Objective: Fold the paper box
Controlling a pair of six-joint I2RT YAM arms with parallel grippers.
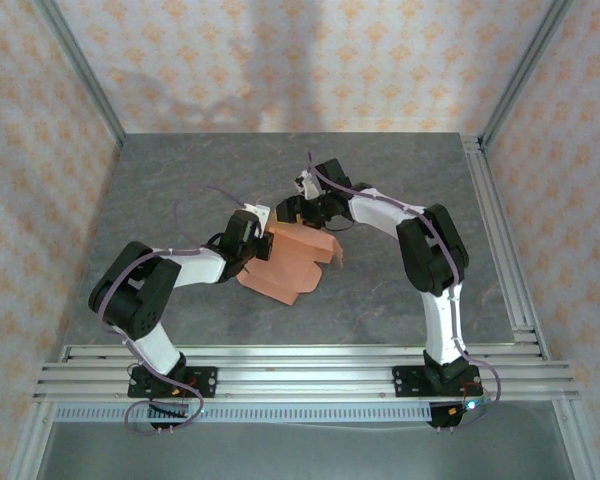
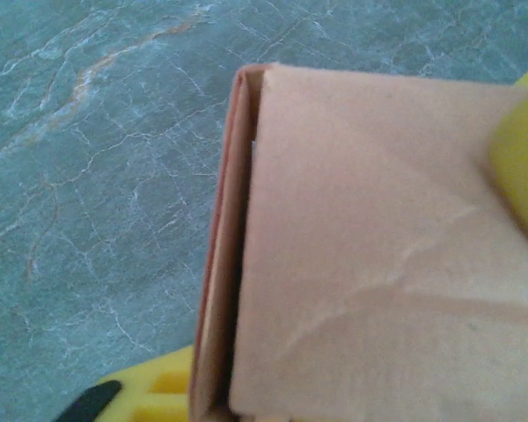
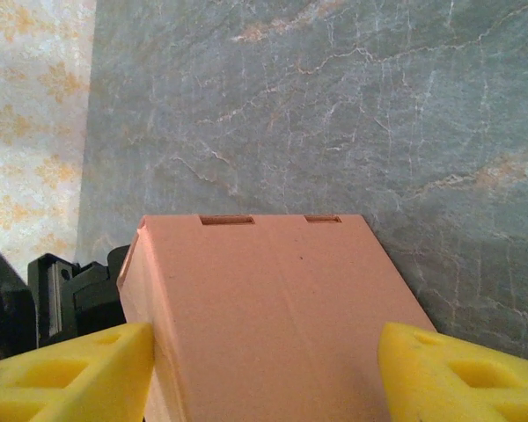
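The paper box (image 1: 298,258) is salmon-orange card, partly folded, lying tilted mid-table between both arms. My left gripper (image 1: 260,243) is at its left end. In the left wrist view the box (image 2: 378,246) reaches between the left gripper (image 2: 334,272); one yellow finger (image 2: 521,167) lies over the top panel and the other (image 2: 154,396) sits beside the box's side wall. My right gripper (image 1: 305,210) is at the box's far end. In the right wrist view the right gripper (image 3: 264,369) stands wide, its fingers (image 3: 79,369) straddling the box (image 3: 273,308), whose far edge has two slots.
The grey marble table (image 1: 180,180) has free room at the far left and far right. Aluminium rails (image 1: 300,365) run along the near edge and a rail (image 1: 500,240) down the right side. Patterned walls enclose the table. The left gripper's black body (image 3: 70,290) shows beside the box.
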